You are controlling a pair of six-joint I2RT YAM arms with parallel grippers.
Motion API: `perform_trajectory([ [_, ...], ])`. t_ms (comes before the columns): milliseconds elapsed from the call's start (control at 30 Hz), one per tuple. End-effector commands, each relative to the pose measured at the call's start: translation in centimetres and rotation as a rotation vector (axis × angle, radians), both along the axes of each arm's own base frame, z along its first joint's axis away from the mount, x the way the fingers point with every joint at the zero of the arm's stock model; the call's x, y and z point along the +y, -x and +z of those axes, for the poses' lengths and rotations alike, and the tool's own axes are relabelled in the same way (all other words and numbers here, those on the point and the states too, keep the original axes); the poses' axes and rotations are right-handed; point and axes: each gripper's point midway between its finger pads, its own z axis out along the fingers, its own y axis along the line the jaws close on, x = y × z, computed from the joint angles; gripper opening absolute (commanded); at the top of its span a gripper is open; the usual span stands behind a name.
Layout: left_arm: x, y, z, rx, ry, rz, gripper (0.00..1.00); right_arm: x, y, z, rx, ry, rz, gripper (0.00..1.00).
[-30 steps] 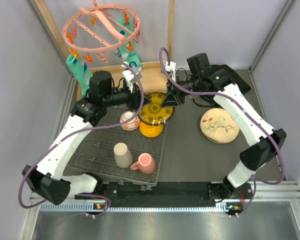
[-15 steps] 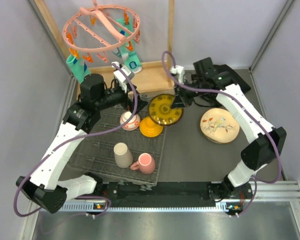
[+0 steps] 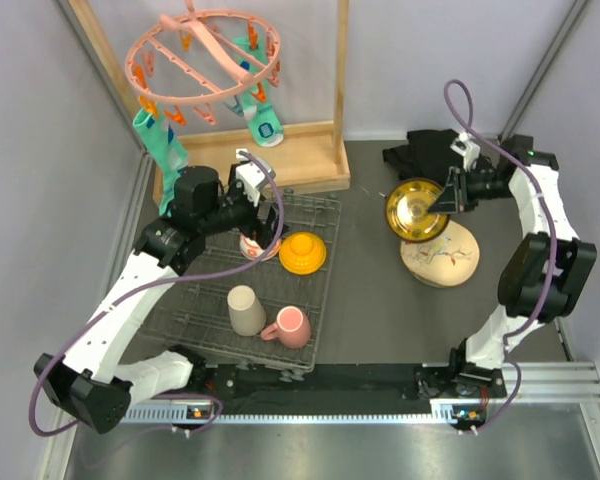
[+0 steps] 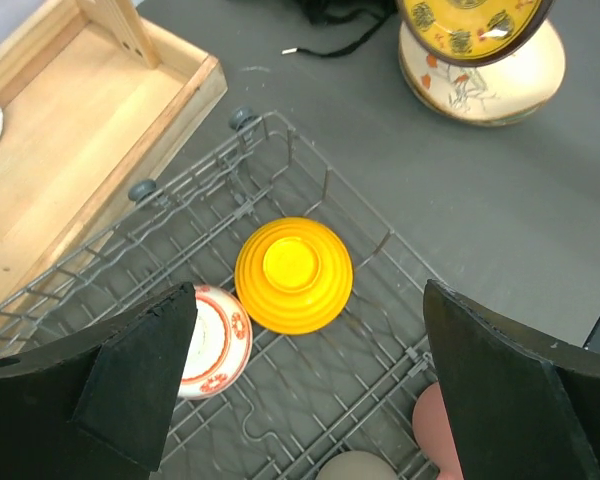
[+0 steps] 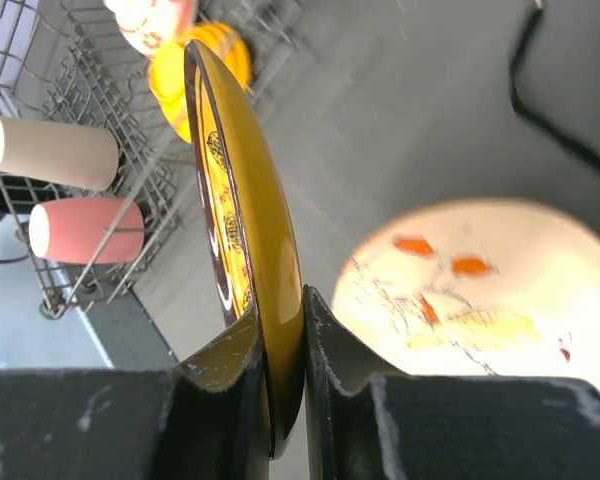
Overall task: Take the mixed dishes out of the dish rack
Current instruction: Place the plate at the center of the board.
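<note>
The dark wire dish rack [image 3: 315, 295] holds an upturned orange bowl [image 3: 302, 253], a red-white bowl [image 3: 252, 245], a beige cup [image 3: 245, 310] and a pink mug [image 3: 290, 326]. My left gripper [image 4: 310, 390] hangs open above the rack floor, with the orange bowl [image 4: 293, 275] just ahead and the red-white bowl [image 4: 215, 340] by its left finger. My right gripper [image 5: 285, 350] is shut on the rim of the small yellow patterned plate [image 5: 245, 220], held face up. That plate [image 3: 417, 208] hovers over the cream bird-painted plate [image 3: 442, 255], which lies on the table.
A wooden frame with a pink peg hanger [image 3: 205, 50] and hanging socks stands behind the rack on its wooden base [image 3: 290, 158]. A black cloth with a cord [image 3: 425, 150] lies at the back right. Grey walls close in on both sides.
The left gripper let go of the yellow plate, opened wide and drew back over the rack. The right gripper carried the plate rightward to above the bird plate.
</note>
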Motion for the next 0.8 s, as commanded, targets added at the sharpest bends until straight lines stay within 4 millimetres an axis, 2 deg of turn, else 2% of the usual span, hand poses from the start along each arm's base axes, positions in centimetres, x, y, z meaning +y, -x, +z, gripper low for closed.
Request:
perform_trajectory([
  [0, 0.3, 0.1, -0.2, -0.033, -0.031, -0.004, 0.99, -2.5, 0.8, -2.6, 0.102, -0.095, 0.005, 0.00],
  [100, 0.6, 0.0, -1.0, -0.019, -0.060, 0.002, 0.99, -4.2, 0.8, -5.7, 0.146, -0.062, -0.011, 0.00],
  [267, 0.8, 0.0, -1.6, -0.015, -0.083, -0.002, 0.99, -6.6, 0.9, -8.5, 0.194, -0.049, -0.048, 0.00],
  [600, 0.9, 0.0, -2.9, 0.004, -0.102, -0.006, 0.99, -9.6, 1.4, -11.7, 0.255, -0.039, -0.079, 0.00],
  [767, 0.8, 0.1, -3.2, 0.011, -0.105, -0.014, 0.99, -10.0, 1.6, -12.8, 0.278, -0.034, -0.075, 0.00],
])
